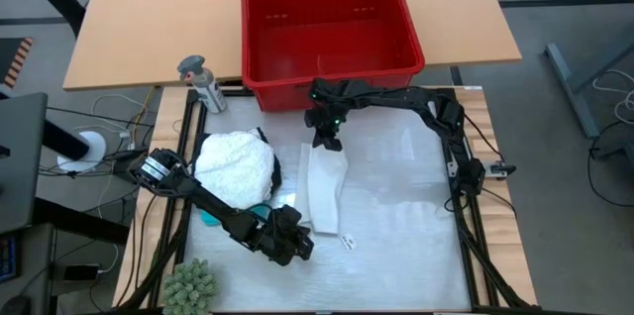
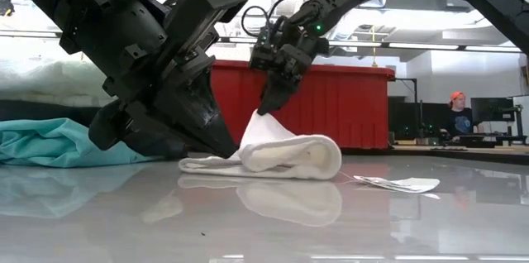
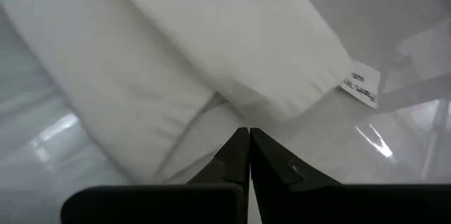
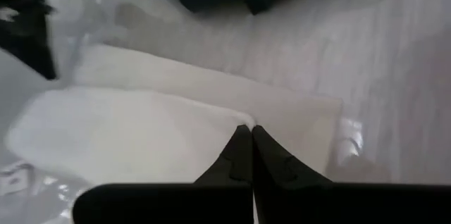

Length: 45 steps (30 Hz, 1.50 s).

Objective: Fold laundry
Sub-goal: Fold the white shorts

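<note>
The right gripper (image 1: pixel 327 141) is pinched tight on the far end of the white cloth (image 1: pixel 324 188), lifting that end off the table (image 1: pixel 406 246) just in front of the red basket (image 1: pixel 332 33). The left gripper (image 1: pixel 295 244) is also clamped on the cloth's near edge, low on the tabletop. Both arms reach inward. A heap of white laundry (image 1: pixel 234 166) over a teal garment (image 2: pixel 58 145) lies to the left; open table lies to the right.

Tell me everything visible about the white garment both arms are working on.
The white garment is soft cloth, folded into a long narrow strip on the glossy table, a small tag at its near end. The right gripper, shut, pinches its far end up off the surface; the left gripper, shut, meets its near end. The middle lies doubled over.
</note>
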Each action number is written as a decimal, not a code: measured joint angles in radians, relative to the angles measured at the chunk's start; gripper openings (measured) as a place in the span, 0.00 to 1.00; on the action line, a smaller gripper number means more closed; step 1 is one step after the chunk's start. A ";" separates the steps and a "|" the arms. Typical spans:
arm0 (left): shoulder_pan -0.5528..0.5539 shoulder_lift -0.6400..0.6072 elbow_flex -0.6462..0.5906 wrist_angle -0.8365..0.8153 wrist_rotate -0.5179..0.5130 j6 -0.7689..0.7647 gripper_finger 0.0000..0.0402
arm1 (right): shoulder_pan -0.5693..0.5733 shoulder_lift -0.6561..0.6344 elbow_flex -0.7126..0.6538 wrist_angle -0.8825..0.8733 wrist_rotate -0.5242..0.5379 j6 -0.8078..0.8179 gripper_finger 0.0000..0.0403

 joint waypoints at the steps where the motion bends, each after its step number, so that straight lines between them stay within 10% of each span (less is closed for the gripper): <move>1: 0.000 0.000 0.000 -0.009 -0.009 -0.002 0.00 | -0.002 0.000 0.000 0.000 -0.022 -0.003 0.04; 23: -0.004 0.144 0.086 0.002 -0.076 -0.081 0.00 | -0.033 -0.018 0.002 -0.001 -0.291 -0.054 0.04; 45: 0.002 0.147 0.086 0.035 -0.039 -0.057 0.00 | -0.017 -0.019 0.019 0.218 -0.270 0.007 0.05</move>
